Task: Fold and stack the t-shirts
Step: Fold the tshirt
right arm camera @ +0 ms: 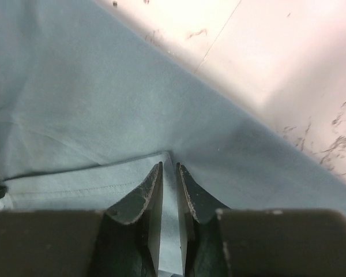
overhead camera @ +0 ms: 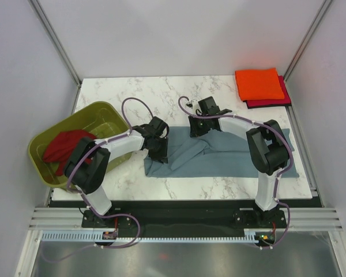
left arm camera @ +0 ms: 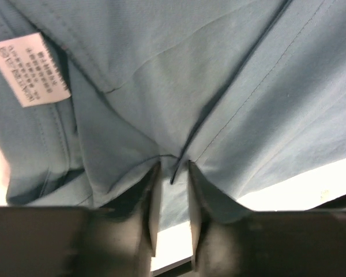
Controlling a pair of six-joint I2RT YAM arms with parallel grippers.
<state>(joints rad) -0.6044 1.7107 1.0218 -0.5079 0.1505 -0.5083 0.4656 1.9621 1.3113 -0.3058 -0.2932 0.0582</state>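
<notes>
A slate blue-grey t-shirt lies spread and partly folded across the middle of the table. My left gripper is down on its left edge. In the left wrist view the left gripper has its jaws close together but slightly open over the blue-grey cloth. My right gripper sits at the shirt's far edge. Seen from its wrist, the right gripper is shut on a hemmed edge of the same shirt. A folded orange t-shirt rests on a folded magenta-red one at the back right. A dark red t-shirt lies crumpled in the tub.
An olive-green plastic tub stands at the table's left edge, beside the left arm. A white care label shows on the blue-grey cloth. Bare marble table lies behind the arms; grey walls close in both sides.
</notes>
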